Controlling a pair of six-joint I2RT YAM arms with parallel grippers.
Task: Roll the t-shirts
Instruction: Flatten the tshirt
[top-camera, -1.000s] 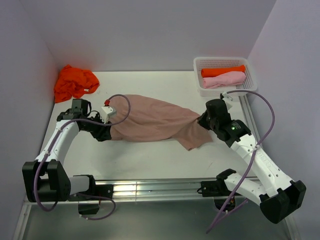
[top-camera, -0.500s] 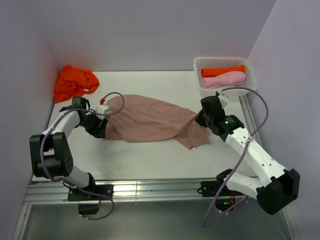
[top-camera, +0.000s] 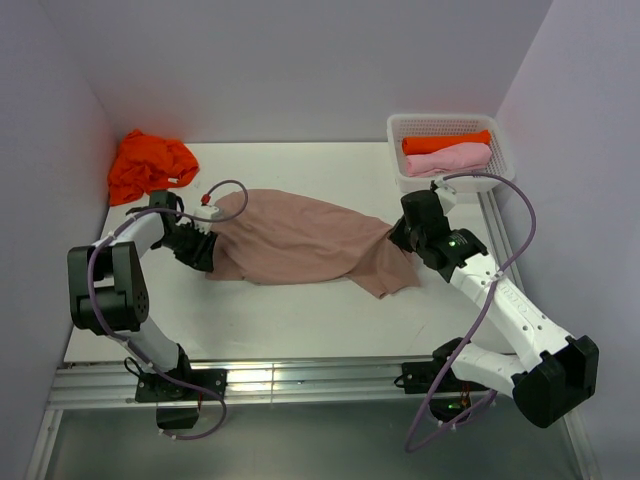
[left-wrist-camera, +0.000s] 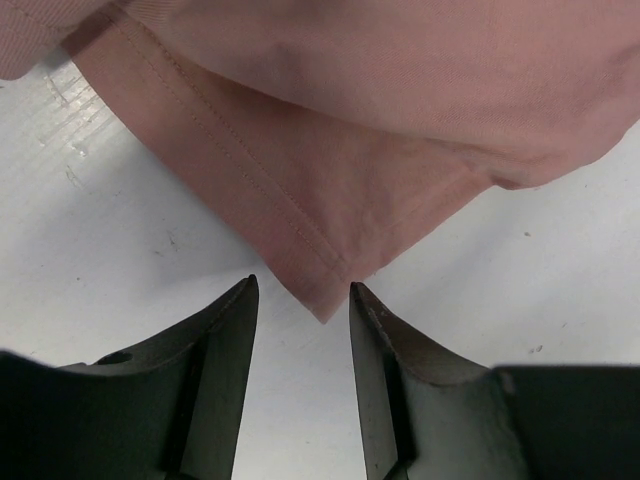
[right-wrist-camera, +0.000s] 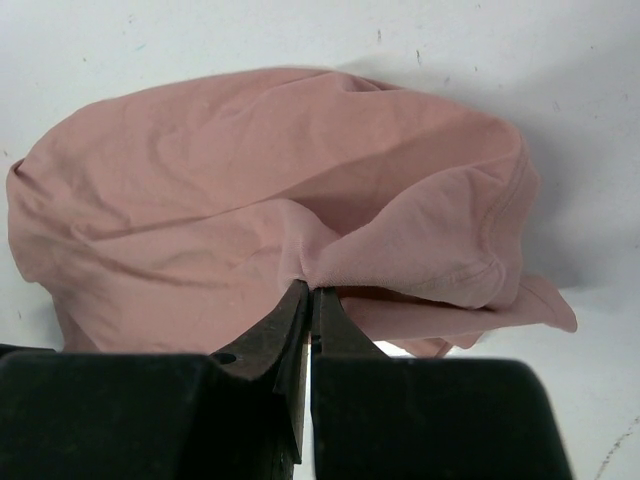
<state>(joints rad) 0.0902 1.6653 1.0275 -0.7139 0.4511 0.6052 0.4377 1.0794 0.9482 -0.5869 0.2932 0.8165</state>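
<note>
Pinkish-brown t-shirt lies across mid-frame on the desk. It's lumpy, with the long axis running left to right and a flap sagging toward lower right.

Right claw is clenched on a pinch of cloth at the shirt's right end; the wrist view shows the fabric gathered into the tips. Left claw is released, jaws apart. The stitched hem corner sits right at the gap between them, not gripped yet.

Handling, my read:
- Light, limp knit with no stiffness, so it'll sag and bunch wherever it isn't held.
- It probably drags on the desk rather than sliding clean.
- A single-point pinch just makes a tent.
- The best holds are the double-stitched hem and the corners, which are thicker and less likely to slip out of the tips.
- I'd close the left side on that hem corner, then tension between both ends to flatten before rolling.

Room:
- There's open desk below the shirt in frame, good for pulling flat and rolling.
- Upper left has a crumpled orange t-shirt, near the left arm but apart from the brown one.
- Upper right has a white basket holding a rolled orange t-shirt and a rolled light pink t-shirt, just behind the right arm.
- Walls are close on both sides, so wide elbow swings look risky.
</note>
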